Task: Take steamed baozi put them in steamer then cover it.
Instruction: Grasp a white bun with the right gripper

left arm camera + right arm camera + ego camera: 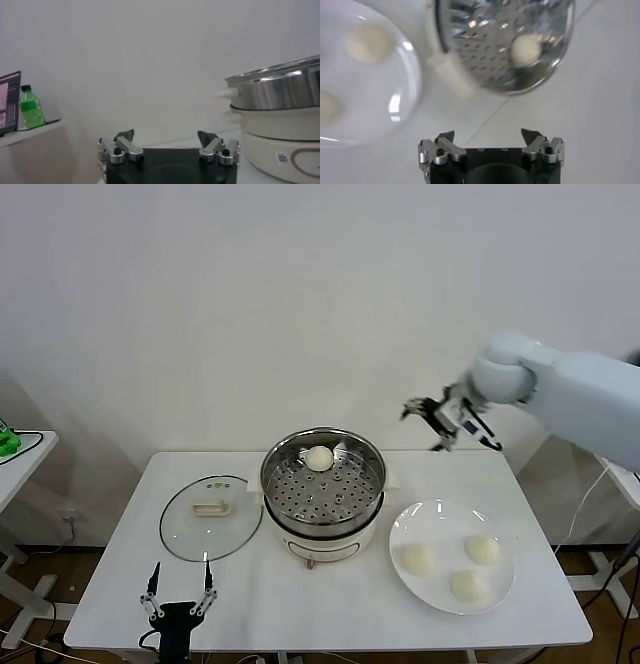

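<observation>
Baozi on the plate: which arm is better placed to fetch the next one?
Right, likely. The right gripper hangs open above the table's far right, on the side of the plate holding three baozi. The left gripper waits open at the near left edge, left of the steamer.

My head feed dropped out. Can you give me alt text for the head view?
One baozi sits in the open steamer; three more wait on the white plate to its right. The cover lies left of it; the right gripper hovers open above the table's far edge.

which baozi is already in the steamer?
The lone baozi on the steamer's perforated tray, at its far side. The other three sit on the white plate.
</observation>
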